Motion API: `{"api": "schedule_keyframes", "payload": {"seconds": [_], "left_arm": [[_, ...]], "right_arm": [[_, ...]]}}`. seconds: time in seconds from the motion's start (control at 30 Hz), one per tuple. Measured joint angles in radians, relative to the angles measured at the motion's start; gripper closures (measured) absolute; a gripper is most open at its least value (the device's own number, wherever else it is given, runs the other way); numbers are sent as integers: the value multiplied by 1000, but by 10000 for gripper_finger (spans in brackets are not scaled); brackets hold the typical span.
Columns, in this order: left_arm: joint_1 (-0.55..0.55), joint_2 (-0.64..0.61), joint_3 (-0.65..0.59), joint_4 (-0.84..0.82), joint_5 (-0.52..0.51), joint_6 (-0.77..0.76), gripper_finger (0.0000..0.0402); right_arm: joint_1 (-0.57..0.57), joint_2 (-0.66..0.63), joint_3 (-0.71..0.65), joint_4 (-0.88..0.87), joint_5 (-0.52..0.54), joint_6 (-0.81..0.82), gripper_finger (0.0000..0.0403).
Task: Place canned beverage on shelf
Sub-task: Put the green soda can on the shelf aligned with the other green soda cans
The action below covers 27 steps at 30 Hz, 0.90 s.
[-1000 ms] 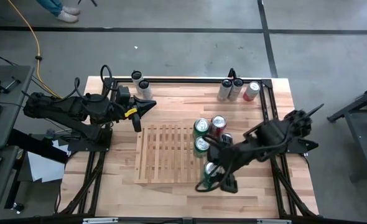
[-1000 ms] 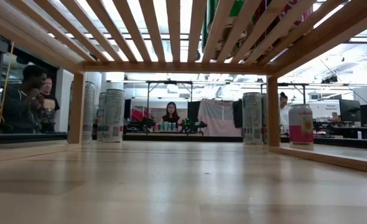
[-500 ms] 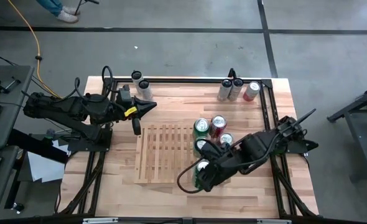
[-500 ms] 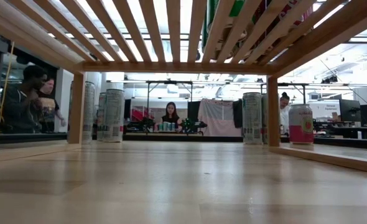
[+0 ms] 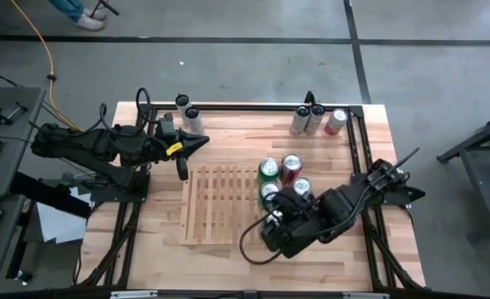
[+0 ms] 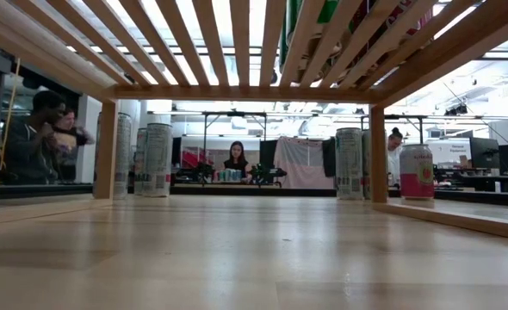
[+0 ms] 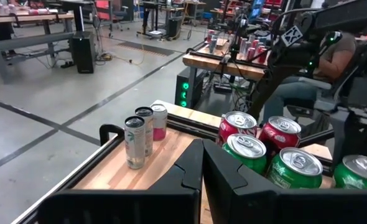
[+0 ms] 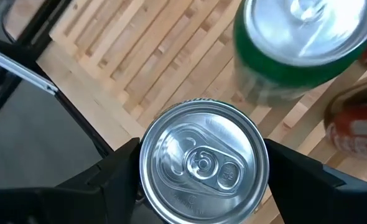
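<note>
The can point(image 8: 203, 163) sits upright between the right gripper's point(image 8: 202, 168) two dark fingers, which press on its sides, at the right front edge of the shelf point(image 5: 220, 206). In the right wrist view a green can point(image 8: 301, 50) stands just beyond it on the slats, with a red can point(image 8: 357, 127) beside that. From above, the right gripper point(image 5: 276, 232) and its arm cover the held can; four more cans cluster close behind on the shelf's right end, two green point(image 5: 268, 170) and one red point(image 5: 291, 164) among them. The rest of the slats lie bare. The left gripper point(image 5: 202, 141) waits near the table's back left, fingers point(image 7: 190, 174) pressed together, by two slim cans point(image 5: 187, 108). Three cans point(image 5: 316, 119) stand at the back right.
</note>
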Motion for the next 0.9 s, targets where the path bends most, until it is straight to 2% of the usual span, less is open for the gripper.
{"api": "schedule_keyframes", "payload": {"seconds": [0.37, 0.83, 0.9], "left_arm": [[0, 0, 0, 1, 0, -3, 401], [0, 0, 0, 2, 0, -3, 401], [0, 0, 0, 2, 0, -3, 401]], "right_arm": [[0, 33, 2, -12, 63, 0, 125], [0, 34, 2, -19, 64, 0, 125], [0, 34, 2, -21, 64, 0, 114]]}}
